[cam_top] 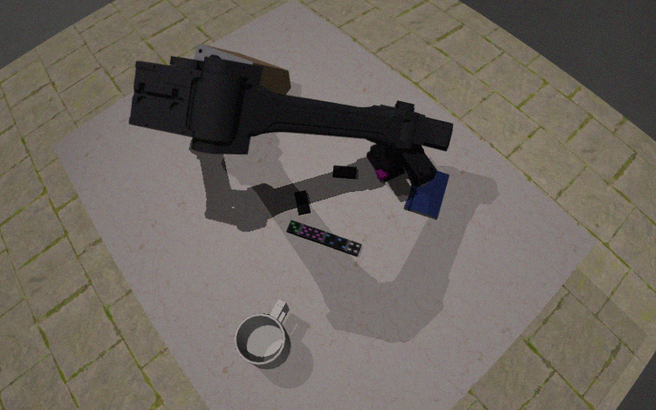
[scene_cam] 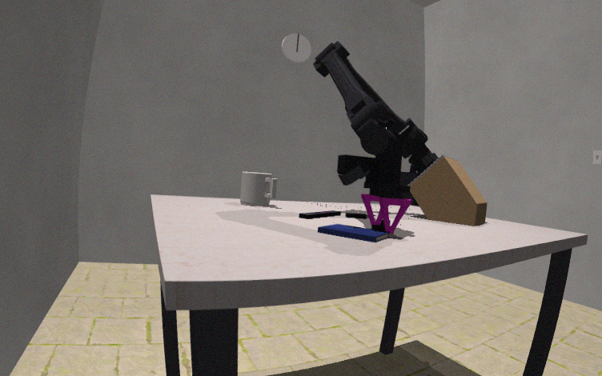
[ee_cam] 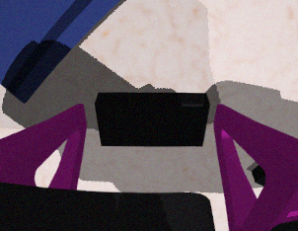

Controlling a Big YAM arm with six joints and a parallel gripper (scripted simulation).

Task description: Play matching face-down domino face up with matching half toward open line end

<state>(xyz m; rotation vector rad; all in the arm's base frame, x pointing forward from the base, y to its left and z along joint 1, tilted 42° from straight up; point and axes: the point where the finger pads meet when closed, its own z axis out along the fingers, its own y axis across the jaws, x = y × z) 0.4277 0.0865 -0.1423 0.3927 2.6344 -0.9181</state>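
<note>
The face-up line of dominoes (cam_top: 324, 237) (scene_cam: 319, 214) lies in the middle of the table, with green, pink, blue and white pips. Two face-down black dominoes lie apart from it, one (cam_top: 345, 172) near the arm's shadow and one (cam_top: 301, 201) closer to the line. A third domino (ee_cam: 152, 122) stands on its long edge between my magenta fingers in the wrist view, with a gap on each side. My gripper (ee_cam: 150, 114) (cam_top: 382, 174) (scene_cam: 384, 227) is open, low over the table, straddling this domino beside the blue book (cam_top: 427, 194) (scene_cam: 350, 232) (ee_cam: 54, 1).
A grey mug (cam_top: 261, 338) (scene_cam: 256, 188) stands near the table's front edge in the top view. A brown wedge-shaped box (cam_top: 272, 77) (scene_cam: 448, 191) stands by the arm's base. The blue book lies right next to the gripper.
</note>
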